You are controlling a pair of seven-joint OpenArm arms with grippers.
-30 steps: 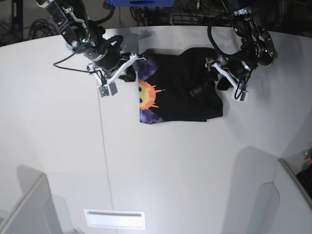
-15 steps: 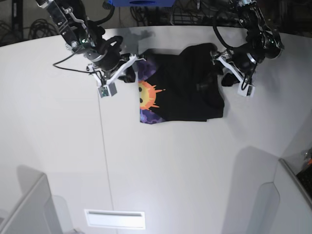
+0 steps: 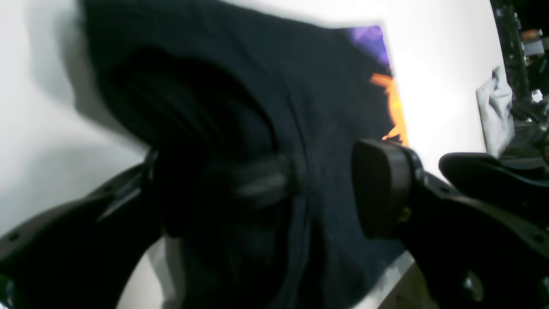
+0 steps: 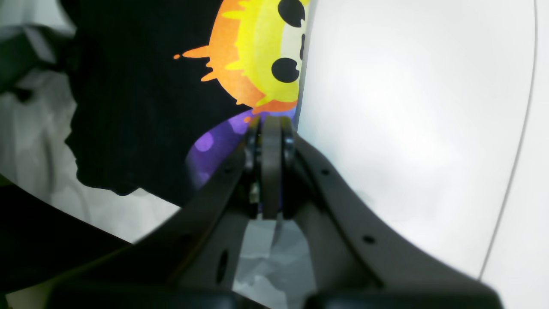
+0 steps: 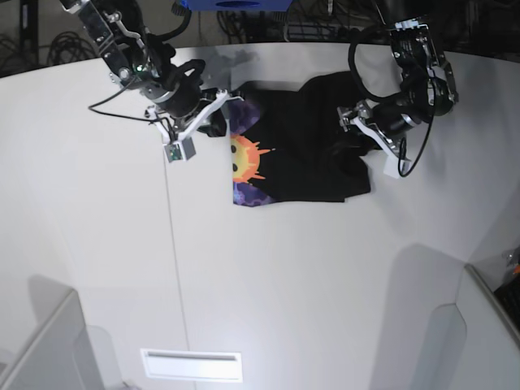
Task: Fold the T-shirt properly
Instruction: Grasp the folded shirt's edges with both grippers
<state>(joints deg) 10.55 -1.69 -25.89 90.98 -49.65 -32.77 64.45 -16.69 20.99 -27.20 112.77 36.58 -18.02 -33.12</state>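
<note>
on the white desk lies the t-shirt; right jaws closed tight at its printed edge, left jaws spread wide over its black side.

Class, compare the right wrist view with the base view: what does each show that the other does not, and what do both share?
Only the right wrist view shows, close up, the right claw with its jaws pressed together at the purple patch on the T-shirt. Only the base view shows the left claw over the shirt's far side, the shirt's whole outline, and the wide white table. Both share the sun face print, the black cloth and the white table surface.
</note>
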